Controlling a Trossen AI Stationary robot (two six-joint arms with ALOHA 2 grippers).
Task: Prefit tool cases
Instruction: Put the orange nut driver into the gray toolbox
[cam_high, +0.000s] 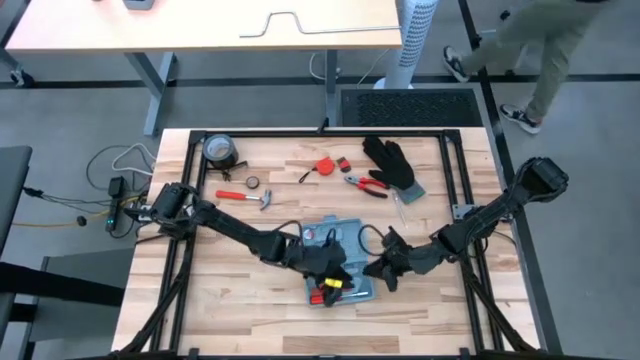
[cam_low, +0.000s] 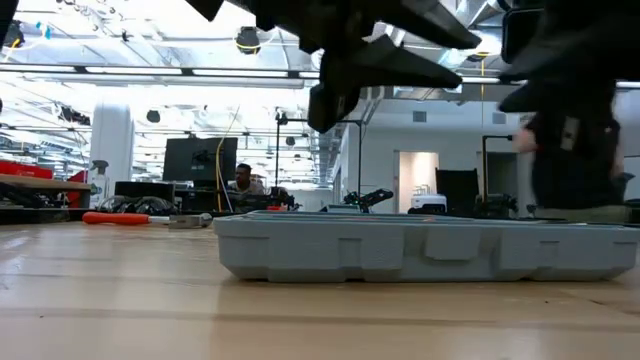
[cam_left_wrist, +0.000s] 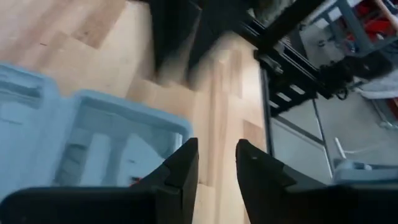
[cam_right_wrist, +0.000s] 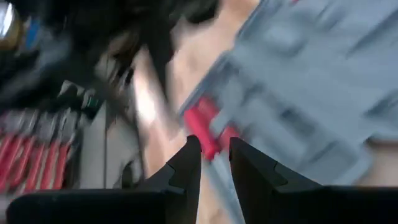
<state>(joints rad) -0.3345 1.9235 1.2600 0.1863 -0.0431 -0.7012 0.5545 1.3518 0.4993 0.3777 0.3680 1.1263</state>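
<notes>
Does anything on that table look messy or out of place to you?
Nothing looks broken or spilled. The light-blue tool case lies open with most slots bare, while its tools are loose across the table: a hammer and pliers. A black glove lies among them.

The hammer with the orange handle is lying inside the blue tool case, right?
No. The hammer lies on the bare wooden table, away from the blue tool case and nearer the tape roll. The high view shows it.
</notes>
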